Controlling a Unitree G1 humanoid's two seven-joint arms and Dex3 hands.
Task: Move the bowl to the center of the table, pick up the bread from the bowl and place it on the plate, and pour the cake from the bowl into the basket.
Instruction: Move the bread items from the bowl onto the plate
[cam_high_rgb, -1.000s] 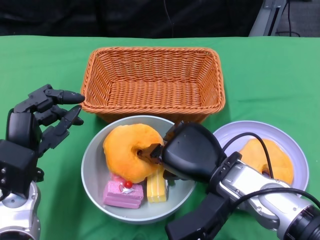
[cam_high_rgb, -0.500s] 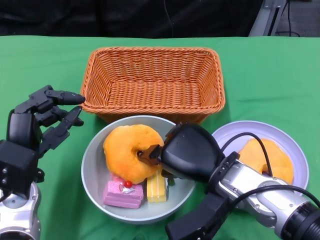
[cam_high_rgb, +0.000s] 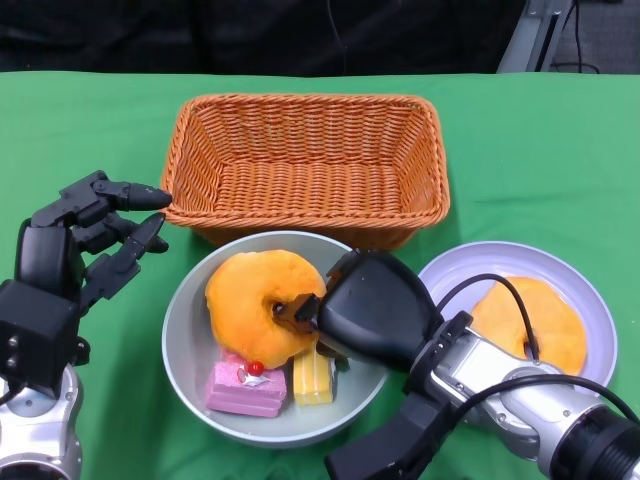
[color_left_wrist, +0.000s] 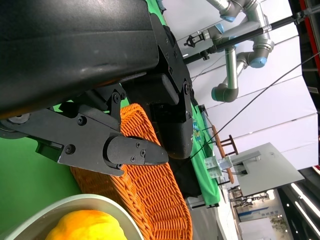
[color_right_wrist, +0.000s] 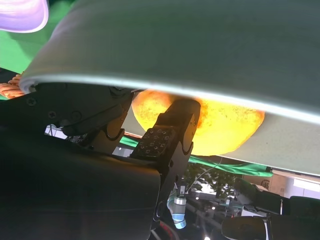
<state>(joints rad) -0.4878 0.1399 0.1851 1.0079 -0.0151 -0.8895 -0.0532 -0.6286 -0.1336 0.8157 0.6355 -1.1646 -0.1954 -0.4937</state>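
Fingers (cam_high_rgb: 298, 310) on my right hand (cam_high_rgb: 365, 305) are hooked into the hole of the bread ring (cam_high_rgb: 262, 304), pinching its rim, and the wrist view shows one black finger (color_right_wrist: 172, 131) pressed flat against the orange crust under the bowl's edge. So I've got a grip on the bread ring, but it's sitting in the bowl (cam_high_rgb: 190, 330), leaning up over the pink cake (cam_high_rgb: 246, 388) and the yellow cake (cam_high_rgb: 313, 376) next to it.

The bowl sits just in front of the wicker basket (cam_high_rgb: 306, 160), pretty much touching its front wall from what I can see. The plate (cam_high_rgb: 470, 268) is off to the right of the bowl, with another bread ring (cam_high_rgb: 555, 322) lying on it, partly behind my forearm and its cable.

My left hand (cam_high_rgb: 75, 250) hovers to the left of the bowl over the green tablecloth (cam_high_rgb: 540, 150), fingers slightly apart and holding nothing, tips pointing toward the basket's corner.
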